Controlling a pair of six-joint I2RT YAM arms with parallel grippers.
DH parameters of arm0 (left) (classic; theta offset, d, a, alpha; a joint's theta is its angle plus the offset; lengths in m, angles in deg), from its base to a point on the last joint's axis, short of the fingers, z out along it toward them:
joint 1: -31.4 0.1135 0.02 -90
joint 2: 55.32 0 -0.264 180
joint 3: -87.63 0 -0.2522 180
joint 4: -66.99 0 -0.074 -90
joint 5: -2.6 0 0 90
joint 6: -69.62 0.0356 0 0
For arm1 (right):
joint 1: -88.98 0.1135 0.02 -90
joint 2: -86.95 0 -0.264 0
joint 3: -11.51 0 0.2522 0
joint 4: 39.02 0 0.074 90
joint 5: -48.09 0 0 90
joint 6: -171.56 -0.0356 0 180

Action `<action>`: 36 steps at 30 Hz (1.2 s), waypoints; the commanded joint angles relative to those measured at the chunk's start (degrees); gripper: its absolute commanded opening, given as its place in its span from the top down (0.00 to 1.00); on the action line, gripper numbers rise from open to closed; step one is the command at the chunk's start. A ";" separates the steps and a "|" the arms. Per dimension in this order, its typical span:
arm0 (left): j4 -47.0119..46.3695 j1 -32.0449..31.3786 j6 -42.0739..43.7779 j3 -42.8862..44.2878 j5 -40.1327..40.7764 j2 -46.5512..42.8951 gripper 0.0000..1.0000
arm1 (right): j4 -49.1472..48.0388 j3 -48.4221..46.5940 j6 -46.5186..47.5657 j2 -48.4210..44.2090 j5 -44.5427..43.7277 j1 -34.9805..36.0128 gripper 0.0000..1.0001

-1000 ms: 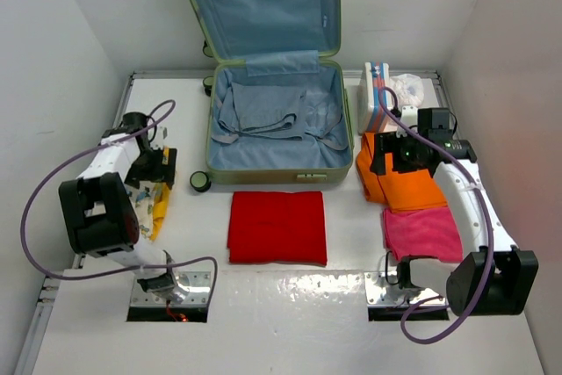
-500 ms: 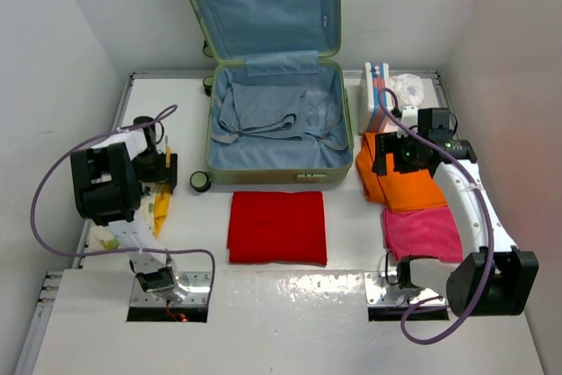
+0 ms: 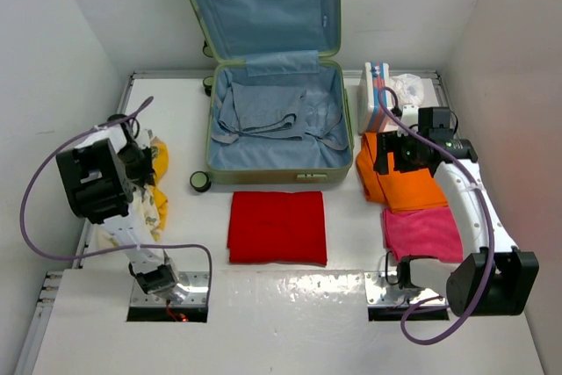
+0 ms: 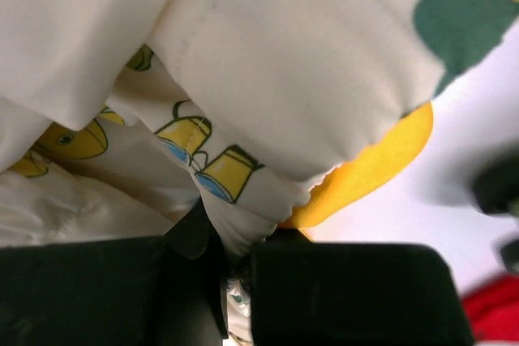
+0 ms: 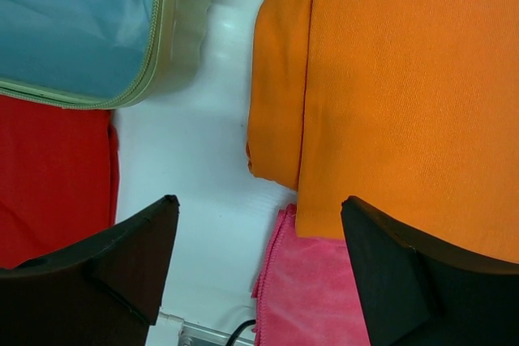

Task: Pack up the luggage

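Observation:
The luggage (image 3: 272, 176), a light-green suitcase with pale blue lining, lies open at the back centre, its lid leaning on the wall. Its corner also shows in the right wrist view (image 5: 162, 54). At the table's left edge my left gripper (image 3: 140, 161) is shut on a fold of a cream patterned cloth (image 4: 243, 79) with a yellow underside (image 4: 373, 164). The pinch (image 4: 236, 253) sits right at the cloth's hem. My right gripper (image 3: 395, 161) hovers open over the orange cloth (image 3: 399, 189), nothing between its fingers (image 5: 259, 202).
A red folded cloth (image 3: 277, 227) lies in front of the luggage. A pink towel (image 3: 426, 233) lies partly under the orange cloth's (image 5: 405, 79) near edge. A white box (image 3: 376, 98) and a white bundle (image 3: 409, 89) stand at the back right. A small black wheel (image 3: 200, 181) is at the luggage's front left corner.
My left gripper has swung toward the left edge and closed on the patterned cloth, which is now bunched up. The right arm has held its place.

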 commanded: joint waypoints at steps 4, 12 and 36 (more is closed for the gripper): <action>-7.33 2.59 6.12 9.90 -28.09 -6.91 1.00 | -0.27 -2.88 0.51 -0.33 0.64 0.42 0.20; -12.68 -8.73 6.02 21.95 -32.34 -10.79 1.00 | -0.44 -1.48 0.51 -1.74 0.64 0.42 0.21; -14.09 -48.57 5.33 19.86 -30.04 5.47 1.00 | 4.30 1.60 4.99 -9.65 0.20 -4.85 0.22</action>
